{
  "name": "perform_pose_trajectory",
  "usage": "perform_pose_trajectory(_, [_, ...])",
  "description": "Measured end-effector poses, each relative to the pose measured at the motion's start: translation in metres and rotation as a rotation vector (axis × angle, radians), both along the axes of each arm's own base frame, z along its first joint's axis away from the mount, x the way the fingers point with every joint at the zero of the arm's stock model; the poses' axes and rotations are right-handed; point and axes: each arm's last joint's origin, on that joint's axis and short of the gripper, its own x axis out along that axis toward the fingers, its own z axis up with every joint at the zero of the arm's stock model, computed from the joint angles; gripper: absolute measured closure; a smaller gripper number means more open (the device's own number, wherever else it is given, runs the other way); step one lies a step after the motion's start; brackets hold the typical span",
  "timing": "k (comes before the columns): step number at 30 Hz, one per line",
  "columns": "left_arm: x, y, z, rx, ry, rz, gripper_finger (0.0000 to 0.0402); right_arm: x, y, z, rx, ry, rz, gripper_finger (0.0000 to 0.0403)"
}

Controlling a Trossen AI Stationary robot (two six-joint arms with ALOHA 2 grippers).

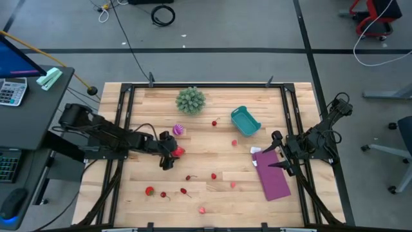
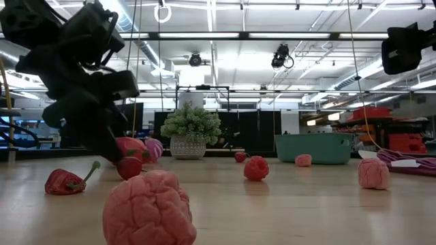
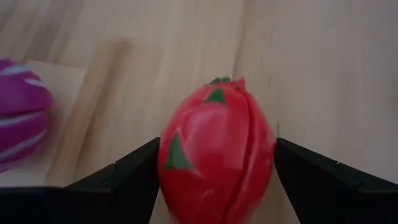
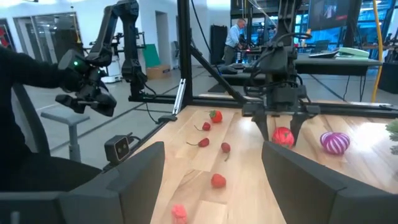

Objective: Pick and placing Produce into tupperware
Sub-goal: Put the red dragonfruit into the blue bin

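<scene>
No text, label, brand, number or sign can be read in any view.

Overhead, table-level and two wrist views, all sharing the red fruit (image 1: 178,152)

Setting: robotics lab. Evidence: grey concrete floor (image 1: 257,26) with loose cables (image 1: 163,14) at frame top; ceiling strip lights (image 2: 225,35) ran overhead; another robot arm (image 4: 121,37) stood upper left; person (image 4: 239,34) at benches behind.
</scene>
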Motion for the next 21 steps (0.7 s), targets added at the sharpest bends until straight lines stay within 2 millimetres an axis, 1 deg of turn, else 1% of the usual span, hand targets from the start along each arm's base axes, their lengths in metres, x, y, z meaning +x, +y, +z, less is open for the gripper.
perform_pose_trajectory(7, [0.0027, -0.0003, -0.0013, -0.016, -0.019, 0.021, 0.0103, 0.0000, 0.0000, 0.0000, -0.008, -0.002, 0.000, 0.0123])
perform_pose_trajectory(10, [0.0050, -0.0010, 0.0007, -0.028, -0.051, 0.018, 0.0116, 0.0000, 0.0000, 0.0000, -0.025, -0.008, 0.000, 0.0123])
perform_pose_trajectory(17, [0.0059, -0.0013, 0.0016, -0.030, -0.064, 0.018, 0.0162, 0.0000, 0.0000, 0.0001, -0.027, -0.009, 0.000, 0.0123])
perform_pose_trajectory(21, [0.0094, -0.0019, 0.0050, -0.032, -0.075, 0.018, 0.0168, 0.0000, 0.0000, 0.0001, -0.027, -0.009, 0.000, 0.0123])
